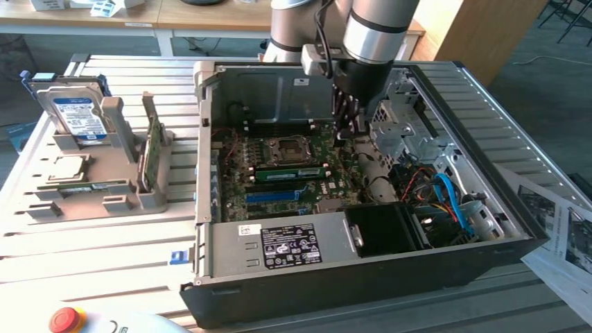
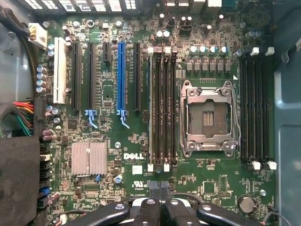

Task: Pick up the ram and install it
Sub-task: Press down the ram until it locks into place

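Open computer case (image 1: 518, 239) is lying on its side, so the motherboard (image 2: 117, 165) is facing up for access from above. Arm is hanging over the board; gripper (image 1: 347, 125) is sitting with fingers pressed together, holding nothing. In the exterior view, the ram (image 1: 288, 174) is sitting in a slot beside the CPU socket (image 2: 209, 117), apparently installed. Hard drive (image 1: 76, 116) is standing in a grey holder (image 1: 120, 187), upright for grabbing. Board is reading "DELL".
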Available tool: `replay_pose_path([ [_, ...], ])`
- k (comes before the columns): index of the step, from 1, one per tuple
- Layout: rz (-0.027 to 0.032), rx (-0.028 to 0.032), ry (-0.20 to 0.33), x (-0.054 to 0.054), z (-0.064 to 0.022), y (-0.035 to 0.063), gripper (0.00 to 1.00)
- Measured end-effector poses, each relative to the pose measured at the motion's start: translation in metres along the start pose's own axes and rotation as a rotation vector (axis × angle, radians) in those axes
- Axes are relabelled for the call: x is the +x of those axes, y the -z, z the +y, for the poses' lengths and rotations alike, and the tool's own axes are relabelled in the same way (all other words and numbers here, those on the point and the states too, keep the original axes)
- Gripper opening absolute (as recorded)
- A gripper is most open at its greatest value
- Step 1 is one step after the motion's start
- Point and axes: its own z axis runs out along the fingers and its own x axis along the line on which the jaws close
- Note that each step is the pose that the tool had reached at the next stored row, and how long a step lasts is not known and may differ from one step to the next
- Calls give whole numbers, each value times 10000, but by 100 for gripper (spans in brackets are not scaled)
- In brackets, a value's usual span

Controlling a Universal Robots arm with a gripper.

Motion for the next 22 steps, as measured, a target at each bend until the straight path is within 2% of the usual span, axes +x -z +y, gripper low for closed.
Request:
replay_pose_path([
  [22, -1, 0, -24, -1, -4, -236, 10],
])
